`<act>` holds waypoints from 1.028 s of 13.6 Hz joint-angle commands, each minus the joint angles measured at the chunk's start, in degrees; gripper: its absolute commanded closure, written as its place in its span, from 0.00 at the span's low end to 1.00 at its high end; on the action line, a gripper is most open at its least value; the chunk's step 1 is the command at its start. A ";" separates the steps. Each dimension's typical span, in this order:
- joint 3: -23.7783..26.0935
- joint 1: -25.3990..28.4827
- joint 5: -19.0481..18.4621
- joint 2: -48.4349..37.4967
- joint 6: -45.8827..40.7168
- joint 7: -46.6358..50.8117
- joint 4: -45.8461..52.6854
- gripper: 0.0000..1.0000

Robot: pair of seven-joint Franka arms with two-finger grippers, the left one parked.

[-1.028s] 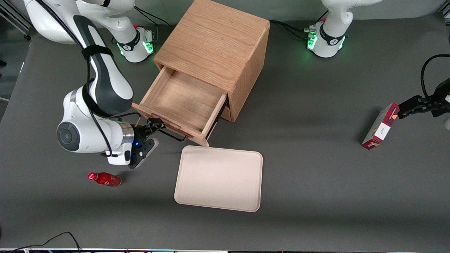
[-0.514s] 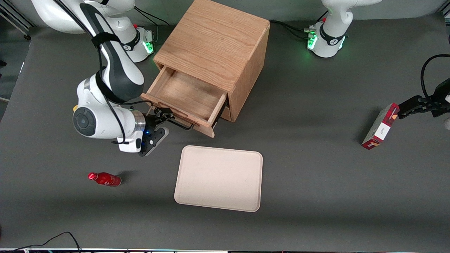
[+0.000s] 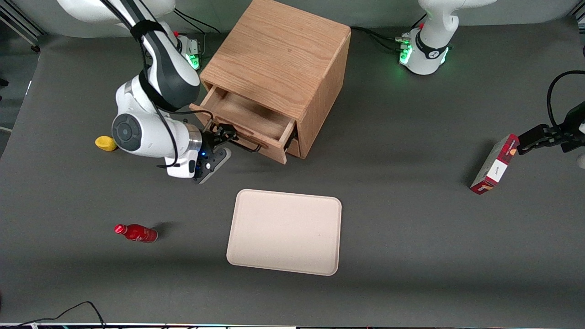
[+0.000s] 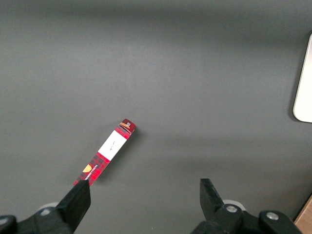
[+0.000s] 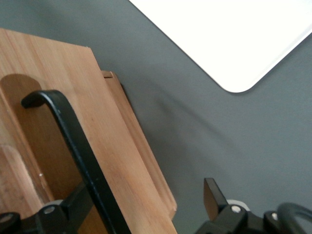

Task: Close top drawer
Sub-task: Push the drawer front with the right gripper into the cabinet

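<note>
The top drawer (image 3: 250, 119) of the wooden cabinet (image 3: 279, 59) stands partly pulled out, with a short stretch of its bare inside showing. Its thin black wire handle (image 3: 249, 147) runs along the flat wood front (image 5: 114, 146). My right gripper (image 3: 224, 137) is at the handle, near the middle of that front. In the right wrist view the gripper (image 5: 145, 192) is open, and its fingers straddle the black handle (image 5: 73, 141) and the front's edge without closing on them.
A cream tray (image 3: 285, 230) lies on the table nearer the front camera than the cabinet. A red bottle (image 3: 135, 232) and a small yellow object (image 3: 105, 143) lie toward the working arm's end. A red box (image 3: 494, 164) stands toward the parked arm's end.
The drawer has slid well into the cabinet, and my gripper has travelled with its front, away from the front camera. The yellow object has come out from under the arm.
</note>
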 commanded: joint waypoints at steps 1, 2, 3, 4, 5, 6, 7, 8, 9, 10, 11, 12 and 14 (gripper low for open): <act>1.94 0.18 3.15 -4.98 3.23 2.59 -6.50 0.00; 2.73 0.18 4.46 -6.39 4.12 3.38 -8.26 0.00; 3.95 0.18 5.43 -7.10 4.74 3.65 -9.67 0.00; 4.66 0.18 5.70 -7.89 5.18 5.30 -10.47 0.00; 5.37 0.18 5.70 -8.16 5.53 6.71 -10.83 0.00; 6.50 0.18 5.70 -8.25 5.79 7.42 -10.92 0.00; 7.04 0.18 5.70 -8.42 5.80 8.73 -11.01 0.00; 7.30 0.18 5.79 -8.86 5.80 9.53 -11.01 0.00; 7.65 0.10 5.79 -8.87 5.80 9.54 -11.01 0.00; 7.66 -0.16 5.70 -8.78 5.62 9.45 -10.48 0.00; 7.14 -0.43 5.18 -8.43 5.01 8.67 -8.91 0.00; 6.78 -0.60 4.04 -7.90 3.44 8.75 -6.03 0.00; 5.30 -0.69 0.00 -8.69 -4.27 8.84 0.03 0.00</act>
